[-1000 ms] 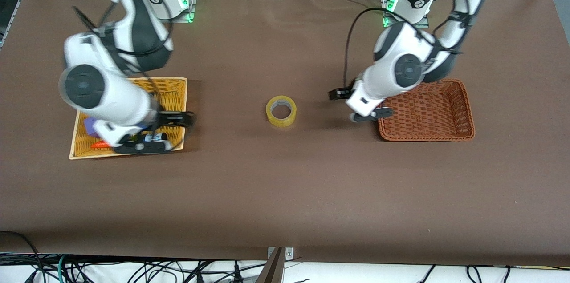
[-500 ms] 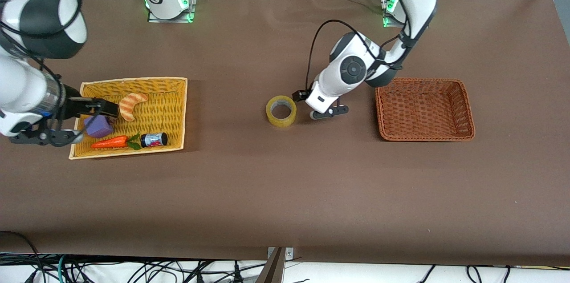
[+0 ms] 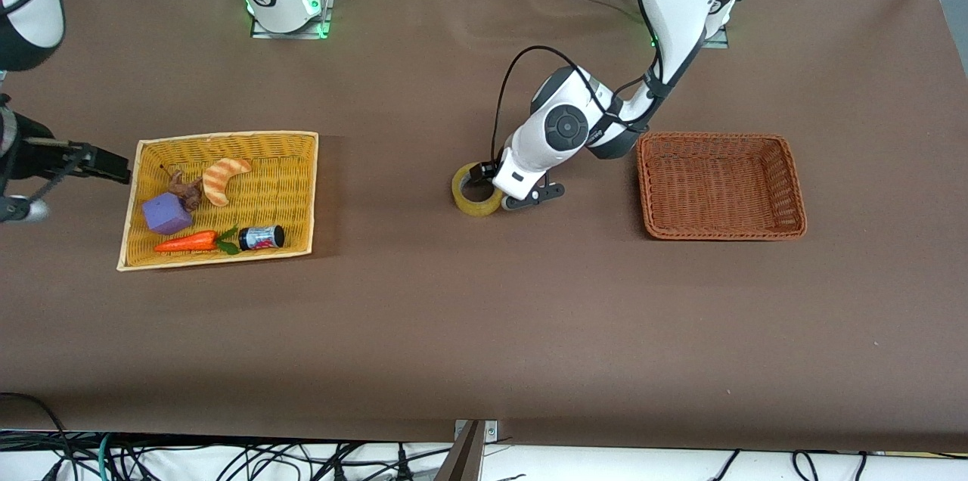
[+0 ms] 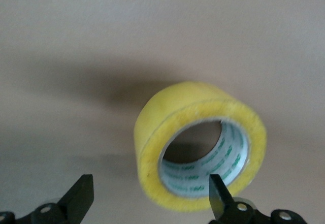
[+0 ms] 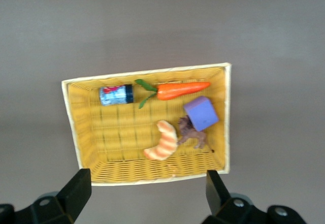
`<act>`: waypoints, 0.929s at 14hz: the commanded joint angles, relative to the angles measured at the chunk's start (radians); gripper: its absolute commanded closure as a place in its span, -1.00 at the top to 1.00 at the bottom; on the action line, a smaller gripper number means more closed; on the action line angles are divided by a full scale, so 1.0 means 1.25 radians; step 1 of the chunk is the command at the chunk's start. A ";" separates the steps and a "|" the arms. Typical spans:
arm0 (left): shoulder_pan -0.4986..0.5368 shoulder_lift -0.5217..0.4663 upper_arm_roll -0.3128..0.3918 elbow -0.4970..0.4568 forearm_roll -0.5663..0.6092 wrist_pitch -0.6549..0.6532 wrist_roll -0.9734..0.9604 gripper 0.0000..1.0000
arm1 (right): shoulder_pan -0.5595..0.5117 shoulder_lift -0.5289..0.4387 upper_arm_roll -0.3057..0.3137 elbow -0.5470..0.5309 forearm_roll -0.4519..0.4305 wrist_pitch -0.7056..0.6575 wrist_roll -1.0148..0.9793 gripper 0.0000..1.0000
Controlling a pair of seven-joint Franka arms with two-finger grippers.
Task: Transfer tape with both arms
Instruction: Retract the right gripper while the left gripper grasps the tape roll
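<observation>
Brown cloth covers the surface (image 3: 484,314). Toward the right arm's end sits a yellow woven tray (image 3: 299,163) holding a striped tan croissant (image 3: 221,178), a purple cube (image 3: 165,213), a small brown figure (image 3: 184,188), an orange toy carrot (image 3: 189,241) and a dark little jar (image 3: 262,237). An empty reddish-brown wicker basket (image 3: 794,186) sits toward the left arm's end. Between them lies the yellowish ring-shaped tape roll (image 3: 470,198). The left claw (image 3: 499,190) hangs over it, fingers apart, one over the hole. The right claw (image 5: 144,198), spread apart, hovers beside the tray.
</observation>
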State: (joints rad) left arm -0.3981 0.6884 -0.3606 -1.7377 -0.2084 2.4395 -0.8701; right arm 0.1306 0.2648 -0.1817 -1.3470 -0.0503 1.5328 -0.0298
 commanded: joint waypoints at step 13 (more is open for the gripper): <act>0.024 -0.047 0.052 0.057 0.033 -0.123 -0.020 -1.00 | -0.138 -0.158 0.113 -0.162 0.035 0.032 -0.012 1.00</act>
State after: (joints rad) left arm -0.4246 0.7248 -0.2932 -1.6579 -0.1948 2.4019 -0.8872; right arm -0.0161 0.0333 -0.0477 -1.6064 -0.0184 1.5822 -0.0352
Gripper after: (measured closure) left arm 0.767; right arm 0.000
